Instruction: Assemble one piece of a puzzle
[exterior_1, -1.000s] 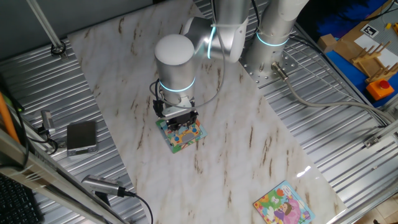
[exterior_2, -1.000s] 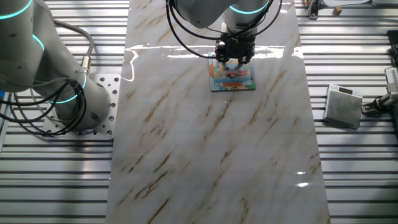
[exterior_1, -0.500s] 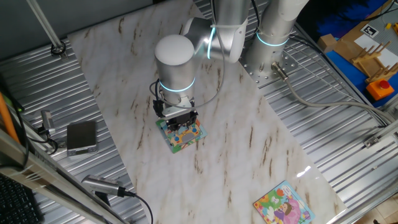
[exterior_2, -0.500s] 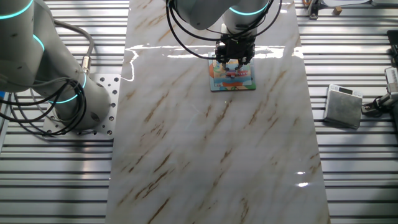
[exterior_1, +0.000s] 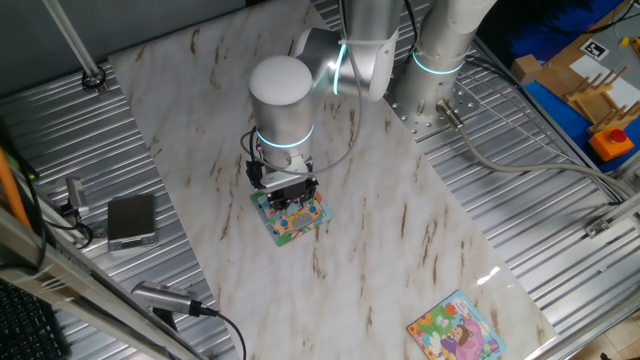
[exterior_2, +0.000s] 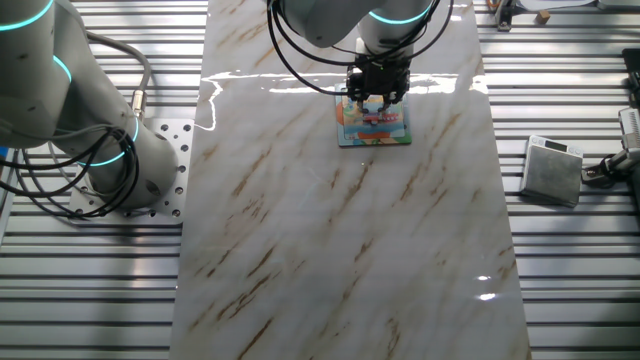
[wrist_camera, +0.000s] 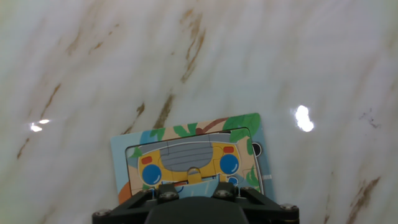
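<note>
Hand view cuts off the puzzle's (wrist_camera: 189, 158) lower part behind the gripper (wrist_camera: 194, 198) body — the piece is only partly visible and I cannot tell how the jaws stand. Both fixed views show the gripper (exterior_1: 291, 201) low over the puzzle (exterior_2: 374, 124), mid-slab on the marble table (exterior_2: 340, 240), its edges well apart.

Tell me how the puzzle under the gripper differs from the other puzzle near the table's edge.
The puzzle has a light-blue border and a yellow car scene; the other puzzle shows a pink-purple figure with a green edge. The gripper is directly over the first; the second lies apart, looking larger. Both lie flat on the marble table.
</note>
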